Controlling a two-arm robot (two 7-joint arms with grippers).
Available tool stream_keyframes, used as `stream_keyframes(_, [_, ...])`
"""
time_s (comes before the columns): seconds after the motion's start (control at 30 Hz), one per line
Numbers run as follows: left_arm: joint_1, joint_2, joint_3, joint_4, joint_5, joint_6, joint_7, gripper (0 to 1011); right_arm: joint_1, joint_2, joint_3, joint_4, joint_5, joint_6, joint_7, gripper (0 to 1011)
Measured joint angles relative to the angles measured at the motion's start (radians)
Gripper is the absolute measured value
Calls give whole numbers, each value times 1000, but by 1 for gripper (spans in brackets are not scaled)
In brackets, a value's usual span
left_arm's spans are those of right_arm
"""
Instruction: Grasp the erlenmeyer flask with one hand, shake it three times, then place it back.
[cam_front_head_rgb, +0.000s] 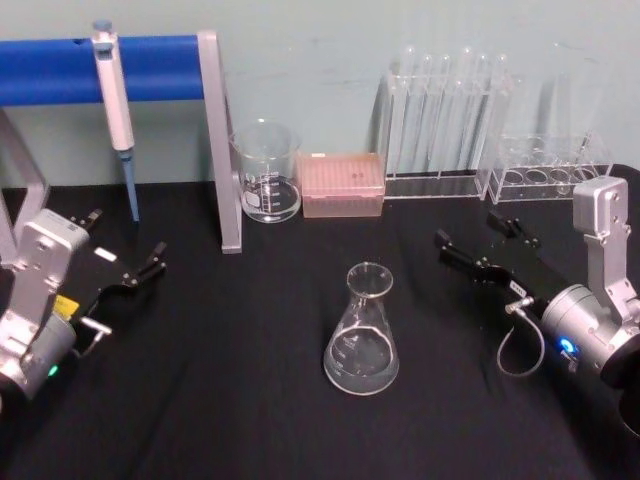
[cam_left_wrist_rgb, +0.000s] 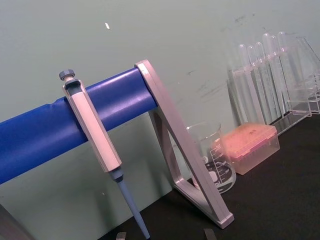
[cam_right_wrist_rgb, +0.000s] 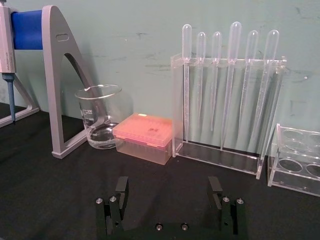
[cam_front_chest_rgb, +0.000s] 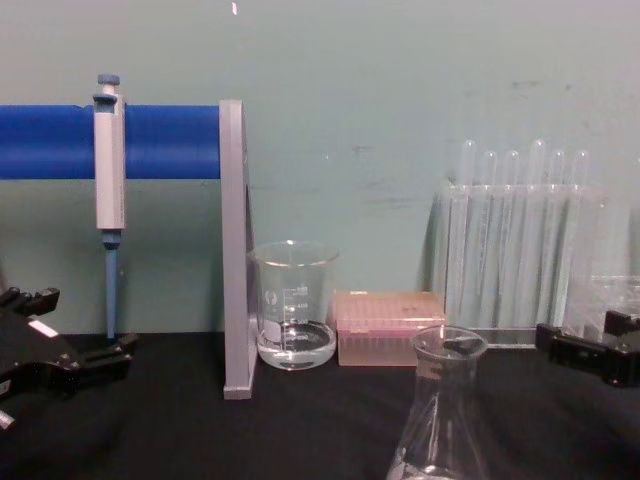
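Here the flask (cam_front_head_rgb: 362, 335) stands upright on the desk (cam_front_head_rgb: 240, 400), untouched. The right hand (cam_front_head_rgb: 486, 247) hovers nearby, fingers wide. The left hand (cam_front_head_rgb: 122, 262) sits well apart, fingers spread too.

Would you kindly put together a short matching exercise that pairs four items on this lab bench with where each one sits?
Things:
1. erlenmeyer flask
2. pipette
3. beaker
4. pink tip box

Places:
A. hanging from the blue bar
B. between the beaker and the rack of droppers
C. upright at the middle of the black table, between the two open grippers
D. just right of the stand's grey leg

Pairs: 1-C, 2-A, 3-D, 4-B
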Motion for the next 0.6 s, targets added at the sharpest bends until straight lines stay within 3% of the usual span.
stream_keyframes(0.6, [0, 0, 0, 0, 0, 0, 0, 1001, 0, 0, 0, 0, 0, 0, 0, 1003])
